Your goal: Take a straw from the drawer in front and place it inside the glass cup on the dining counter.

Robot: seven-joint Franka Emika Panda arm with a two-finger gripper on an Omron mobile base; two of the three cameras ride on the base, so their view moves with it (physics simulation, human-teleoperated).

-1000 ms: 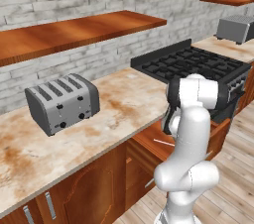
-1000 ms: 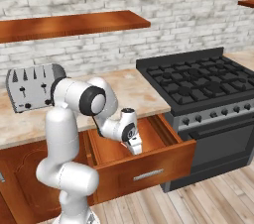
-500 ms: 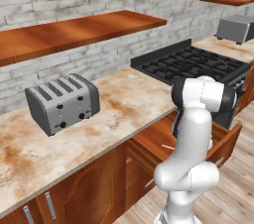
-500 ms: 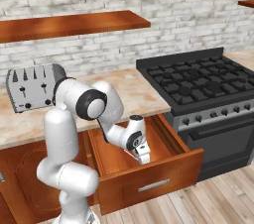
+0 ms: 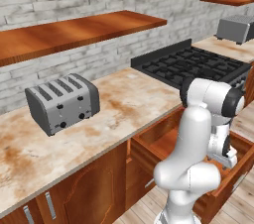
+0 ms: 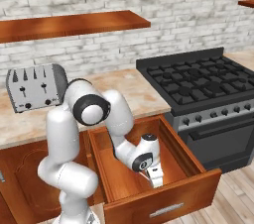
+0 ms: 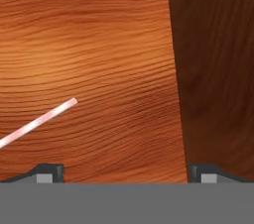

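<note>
Reaching down into the open drawer [image 6: 124, 178], the arm is holding its fingers [image 7: 126, 171] spread wide just above the wooden floor, gripping nothing. In the hand view the two dark fingertips [image 7: 47, 171] are rising at the bottom edge, well apart from each other, with bare wood between them. The straw [image 7: 37, 123] is lying flat on the drawer floor, running at a slant from the left edge of that view up toward the middle; its free end is sitting above and just beside the left fingertip, not touching it. A darker drawer wall [image 7: 213, 69] is standing along the right side of the hand view. In the right base view the hand is pointing down just behind the middle of the drawer's front. The toaster [image 5: 62, 101] is sitting on the marble tabletop [image 5: 124, 104] to the left, and the stove [image 6: 198, 82] is standing to the right of the drawer.
</note>
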